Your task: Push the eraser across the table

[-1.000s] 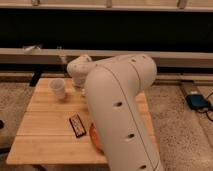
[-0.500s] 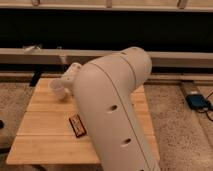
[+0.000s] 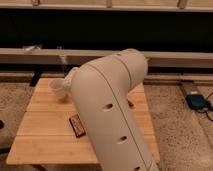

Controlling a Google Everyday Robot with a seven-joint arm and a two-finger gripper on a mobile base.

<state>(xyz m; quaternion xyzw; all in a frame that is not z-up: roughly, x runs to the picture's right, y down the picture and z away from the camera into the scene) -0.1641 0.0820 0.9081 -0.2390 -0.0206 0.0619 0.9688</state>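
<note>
The camera view looks down on the bench (image 3: 45, 145), a light wooden plank top standing on a speckled floor (image 3: 175, 135), with a long pale ledge (image 3: 30, 55) and a dark wall behind its back edge. A bulky white arm (image 3: 107, 110) rises from the front right corner of the picture, bends near the bench's back edge and reaches toward the back left corner. It covers the middle and most of the right half of the planks.

The end effector cannot be seen; it lies somewhere behind that thick arm link, so it cannot be told whether it is released, clenched or grasping anything.

The eraser (image 3: 76, 125) lies flat on the bench, left of the middle and somewhat nearer the front edge than the back. It is reddish with dark edging and sits at a slant to the planks. Its right end meets the outline of the arm in the picture, and its left end is well apart from the bench's left edge. How it lies relative to the hidden end effector cannot be told.

A small pale cup (image 3: 57, 88) stands near the back left corner, just beside the arm's far end. A blue object (image 3: 196, 101) rests on the floor beyond the right edge.
</note>
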